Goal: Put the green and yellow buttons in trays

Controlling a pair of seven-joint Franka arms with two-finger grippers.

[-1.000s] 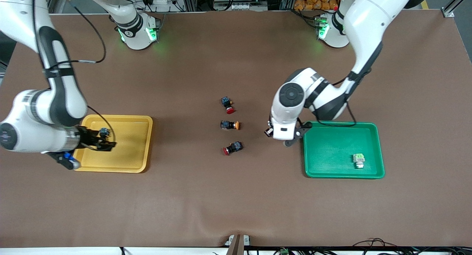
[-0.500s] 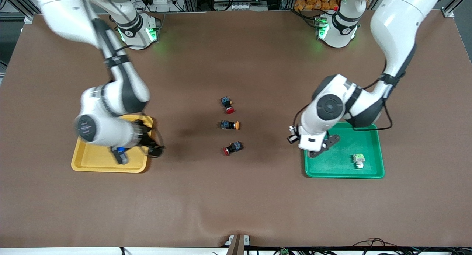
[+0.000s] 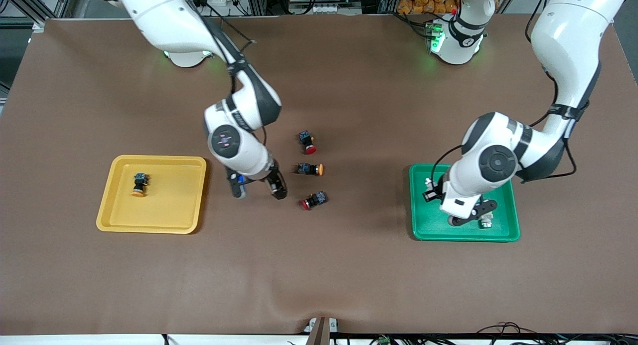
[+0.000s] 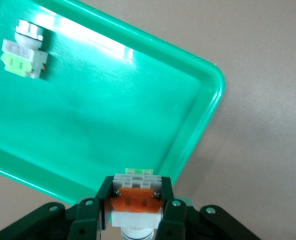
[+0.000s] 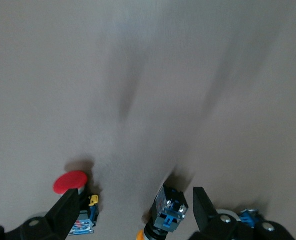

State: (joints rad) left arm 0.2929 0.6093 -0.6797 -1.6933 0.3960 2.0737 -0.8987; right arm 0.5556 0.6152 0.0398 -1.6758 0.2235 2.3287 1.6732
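Fingers of your right gripper (image 3: 259,188) are spreading wide just left of the yellow-capped button (image 3: 310,169) at frame centre, its long axis lying sideways, cap toward your left arm. Your left gripper (image 4: 137,206), over the green tray (image 3: 513,220), is clasping a white button (image 4: 136,198).

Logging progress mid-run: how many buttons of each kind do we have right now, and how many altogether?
Yellow-capped buttons: 2, one in yellow tray, one loose
Red-capped buttons: 2
White buttons: 2, one in green tray, one in left gripper
Total: 6
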